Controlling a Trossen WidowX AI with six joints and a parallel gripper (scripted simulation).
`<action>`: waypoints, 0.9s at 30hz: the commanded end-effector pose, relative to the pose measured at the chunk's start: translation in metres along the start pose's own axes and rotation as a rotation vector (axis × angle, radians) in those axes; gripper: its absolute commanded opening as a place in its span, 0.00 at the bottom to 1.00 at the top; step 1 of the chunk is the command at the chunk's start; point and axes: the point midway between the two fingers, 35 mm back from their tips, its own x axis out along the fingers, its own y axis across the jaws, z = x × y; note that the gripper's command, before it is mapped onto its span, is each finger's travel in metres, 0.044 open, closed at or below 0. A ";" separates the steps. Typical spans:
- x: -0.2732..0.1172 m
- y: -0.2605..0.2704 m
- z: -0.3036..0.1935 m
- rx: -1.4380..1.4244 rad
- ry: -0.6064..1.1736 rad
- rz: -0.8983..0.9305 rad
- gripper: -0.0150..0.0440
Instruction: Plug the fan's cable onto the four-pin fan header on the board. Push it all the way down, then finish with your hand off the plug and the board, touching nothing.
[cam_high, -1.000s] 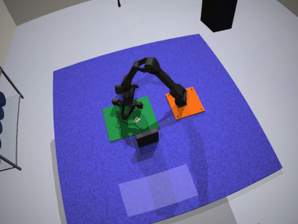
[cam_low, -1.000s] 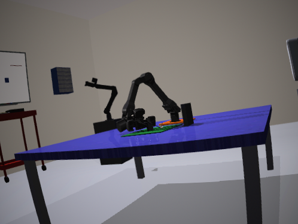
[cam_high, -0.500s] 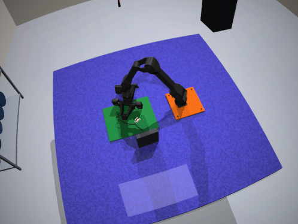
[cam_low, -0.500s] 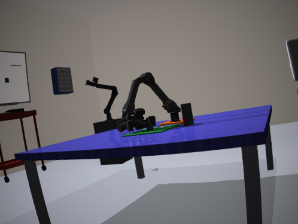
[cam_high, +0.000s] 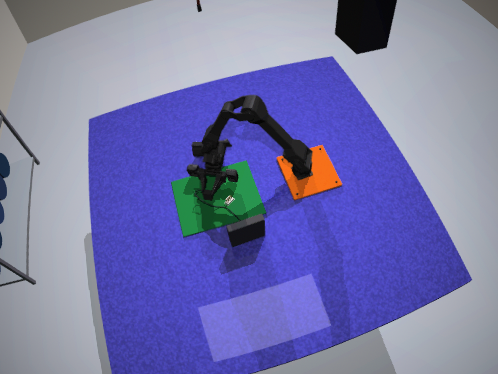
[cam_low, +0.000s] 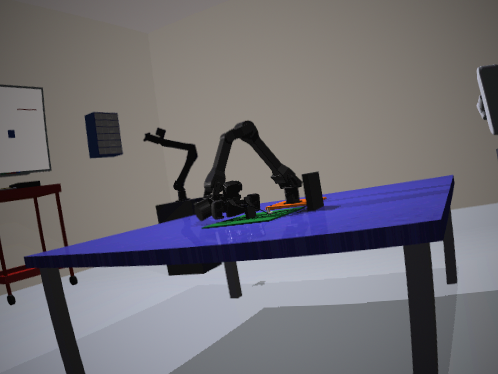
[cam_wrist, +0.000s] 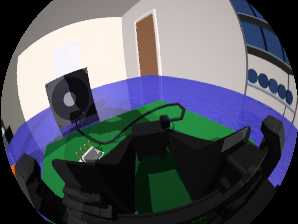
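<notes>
Plug, small and dark at centre of the wrist view, lies ahead of the open gripper fingers on the green board. Likely light and rigid; its thin, limp cable trails toward the fan, upper left. The body's flat sides look best for gripping.

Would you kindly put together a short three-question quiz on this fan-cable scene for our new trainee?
1. True or false: the hand is over the green board.
2. What is the hand shut on? A) the fan B) the cable's plug C) nothing
3. Fill in: the arm's base stands on an ______ plate.

Key:
1. True; the top view shows it above the board.
2. C; the wrist view shows the fingers open short of the dark plug, with the cable running back to the fan.
3. Orange.
</notes>
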 end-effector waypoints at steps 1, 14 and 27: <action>0.000 0.000 0.000 0.000 0.000 0.000 0.39; 0.000 0.000 0.000 0.000 0.000 0.000 0.60; 0.000 0.000 0.000 0.000 0.000 0.000 0.60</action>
